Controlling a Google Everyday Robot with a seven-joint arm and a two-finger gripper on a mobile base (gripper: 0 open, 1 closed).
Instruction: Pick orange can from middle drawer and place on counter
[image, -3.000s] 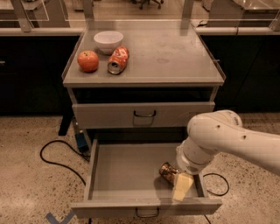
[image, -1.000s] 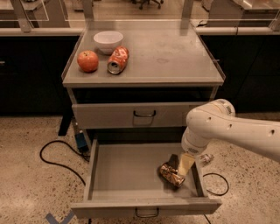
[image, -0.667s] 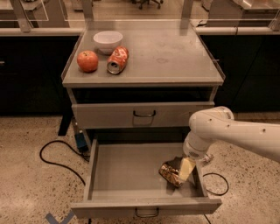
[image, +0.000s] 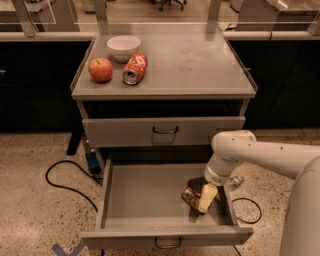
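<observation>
Gripper (image: 204, 199): being held low inside the open drawer, near its right end, against the right side of the dark can.
Grip state: not being revealed from this angle; whether it is spread or clamped cannot be told.
Orange can (image: 190, 196): being shown on the tray floor of the middle drawer, close to the right wall and toward the front, touching the gripper.
Middle drawer (image: 165, 236): being displayed pulled out beneath the closed upper drawer (image: 125, 132).
Arm (image: 260, 156): being extended from the right edge, bent down over the drawer's right side.
Counter (image: 200, 60): being occupied only at its left end.
Items on counter: a white bowl (image: 123, 46) being seen at the rear, a red apple (image: 100, 69) in front of it, and a bright orange-and-white can (image: 135, 68) lying on its side just beside the apple.
Floor: a black cable (image: 62, 175) being trailed to the left of the cart.
</observation>
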